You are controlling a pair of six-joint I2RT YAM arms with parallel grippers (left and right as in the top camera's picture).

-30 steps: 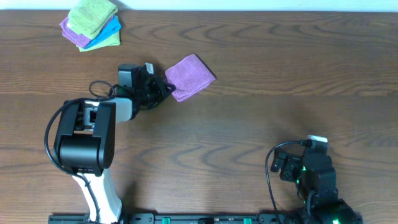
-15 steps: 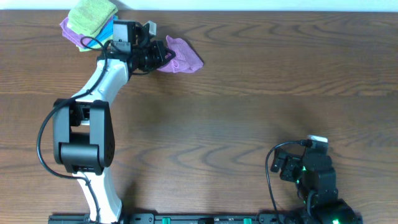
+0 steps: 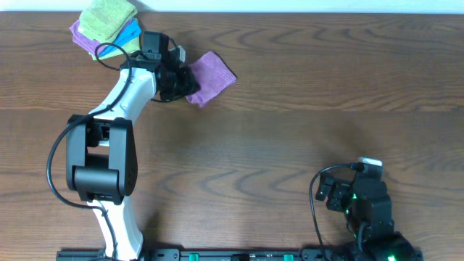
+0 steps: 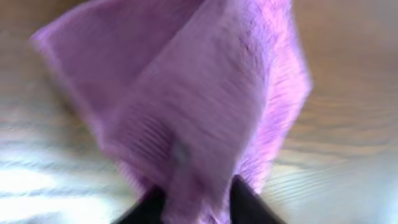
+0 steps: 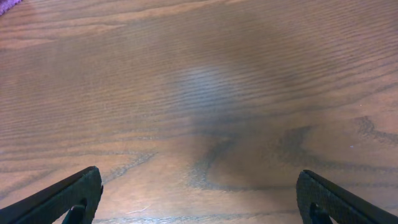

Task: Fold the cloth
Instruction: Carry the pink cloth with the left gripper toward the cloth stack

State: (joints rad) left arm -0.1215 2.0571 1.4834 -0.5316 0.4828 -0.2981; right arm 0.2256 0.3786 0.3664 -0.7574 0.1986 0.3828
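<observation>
The lilac cloth [image 3: 209,76] is folded and lies at the back left of the table. My left gripper [image 3: 183,78] is opening at its left edge. In the left wrist view the cloth [image 4: 186,93] fills the frame, blurred, with its near edge loose between the dark fingertips [image 4: 196,202]. My right gripper [image 5: 199,199] is open and empty over bare wood at the front right, and it also shows in the overhead view [image 3: 348,190].
A stack of folded cloths, lime-green [image 3: 109,16], bright blue [image 3: 125,38] and purple [image 3: 83,36], sits at the back left corner, just left of my left gripper. The table's far edge runs along the top.
My left arm carried the cloth from mid-left toward the back left, near the stack. The cloth has since swung down slightly and spread out flatter. The right arm has not moved.
</observation>
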